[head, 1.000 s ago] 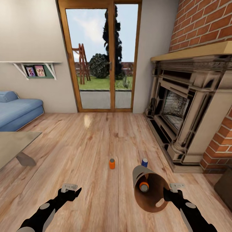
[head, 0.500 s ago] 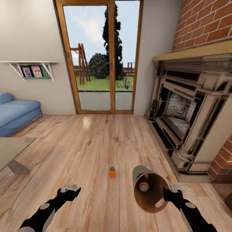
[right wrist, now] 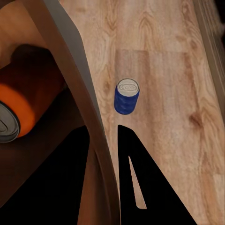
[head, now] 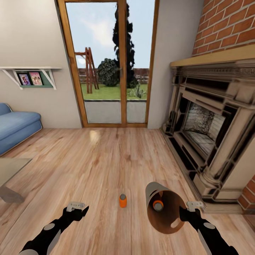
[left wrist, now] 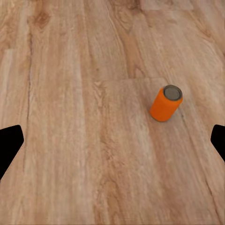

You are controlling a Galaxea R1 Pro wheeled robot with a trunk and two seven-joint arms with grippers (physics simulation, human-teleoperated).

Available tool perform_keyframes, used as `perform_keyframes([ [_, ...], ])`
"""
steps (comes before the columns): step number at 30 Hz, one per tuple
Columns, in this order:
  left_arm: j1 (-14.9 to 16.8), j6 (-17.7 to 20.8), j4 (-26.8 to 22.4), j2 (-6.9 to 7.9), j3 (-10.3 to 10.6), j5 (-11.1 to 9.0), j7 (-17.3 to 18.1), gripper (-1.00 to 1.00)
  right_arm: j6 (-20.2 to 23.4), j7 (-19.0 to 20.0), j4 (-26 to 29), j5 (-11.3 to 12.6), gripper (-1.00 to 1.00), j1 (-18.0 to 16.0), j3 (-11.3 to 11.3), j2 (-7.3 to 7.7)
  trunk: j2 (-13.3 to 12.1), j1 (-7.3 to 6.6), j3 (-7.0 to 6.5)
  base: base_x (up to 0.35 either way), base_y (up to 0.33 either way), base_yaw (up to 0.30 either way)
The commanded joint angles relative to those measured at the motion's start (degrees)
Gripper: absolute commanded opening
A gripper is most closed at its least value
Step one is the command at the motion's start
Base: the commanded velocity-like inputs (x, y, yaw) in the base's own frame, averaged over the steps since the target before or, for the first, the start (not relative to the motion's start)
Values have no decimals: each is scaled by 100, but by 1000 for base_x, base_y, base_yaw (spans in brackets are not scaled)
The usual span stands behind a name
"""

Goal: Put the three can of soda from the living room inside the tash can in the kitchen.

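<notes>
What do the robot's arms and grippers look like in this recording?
Both arms are slim and black with light grey oval panels along the links. The left gripper and right gripper each carry a pale grey block-shaped head. In the wrist views the fingers render as flat black shapes. No cables show.

Ahead of you at twelve o'clock, wood-framed glass doors (head: 113, 63); brick fireplace (head: 209, 134) at two; wall shelf (head: 30, 76) at ten.

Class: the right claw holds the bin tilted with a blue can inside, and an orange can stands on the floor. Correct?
Not quite. The can inside the bin is orange, as the head view shows. The right claw does hold it tilted, and another orange can stands on the floor.
</notes>
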State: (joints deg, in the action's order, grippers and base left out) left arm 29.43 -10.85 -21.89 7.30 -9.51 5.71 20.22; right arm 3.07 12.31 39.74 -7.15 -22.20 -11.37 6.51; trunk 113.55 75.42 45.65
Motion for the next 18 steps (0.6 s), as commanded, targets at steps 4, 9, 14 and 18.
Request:
perform_keyframes([
  [4, -1, 1, 0, -3, 1, 0, -5, 100, 1, 19, 8, 39, -100, -3, -5, -1, 0, 0, -1, 289, -107, 0],
  [9, 0, 3, 0, -7, 1, 0, -55, 100, 1, 22, 7, 39, -100, -3, -5, -1, 0, 0, -1, 243, -190, 0],
  [14, 1, 4, 0, -9, 1, 6, -107, 100, 1, 20, 7, 39, -100, -3, -5, 1, 0, 0, -1, 197, -235, 0],
  [18, -1, 4, 0, -8, 1, 8, -118, 100, 5, 21, 7, 39, -100, -3, -5, 0, 0, 0, -1, 149, -278, 0],
])
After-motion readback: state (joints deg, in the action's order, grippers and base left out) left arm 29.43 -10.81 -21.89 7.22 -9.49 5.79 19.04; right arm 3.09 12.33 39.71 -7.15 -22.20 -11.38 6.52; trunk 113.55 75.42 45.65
